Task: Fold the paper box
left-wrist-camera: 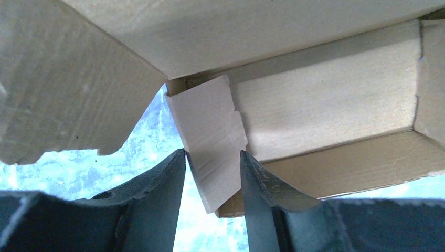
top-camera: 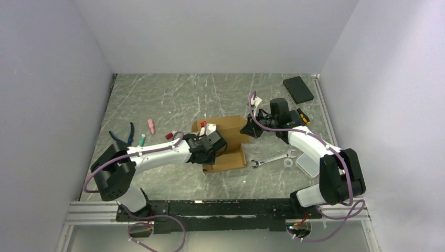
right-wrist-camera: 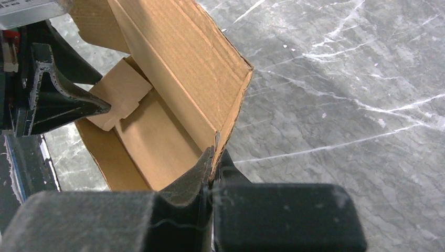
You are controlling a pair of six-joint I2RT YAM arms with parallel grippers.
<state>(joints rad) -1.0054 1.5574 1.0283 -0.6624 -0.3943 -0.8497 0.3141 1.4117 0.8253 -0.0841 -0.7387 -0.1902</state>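
lying at the left of the grey marbled bench (top-camera: pixel 157 100) are blue-handled pliers (top-camera: pixel 124 135), with a pink piece (top-camera: pixel 151 126) and a green-tipped marker (top-camera: pixel 141 140) just beside them, and a small red piece (top-camera: pixel 169 135) a little further right. next comes the left gripper (top-camera: pixel 210 144), reaching over the near left part of the box (top-camera: pixel 226 127), which sits mid-bench, half formed, with its long walls raised and its top open. in the left wrist view the jaws stand spread, and a small end flap (left-wrist-camera: pixel 210 136) shows in the gap between them. the right wrist view has one fingertip (right-wrist-camera: pixel 92 105) touching the face of that flap inside the box; whether the other finger touches it i cannot tell. at the box's right end the right gripper (right-wrist-camera: pixel 212 160) is pressed together on the edge of a raised wall, pinching the cardboard at its corner. right of the box lie a wrench (top-camera: pixel 270 159), a small ring (top-camera: pixel 288 162) and a clear case (top-camera: pixel 308 165), near one another, the case partly under the right arm. further back are a screwdriver (top-camera: pixel 300 114) and a black pad (top-camera: pixel 297 89), close to the right wall.
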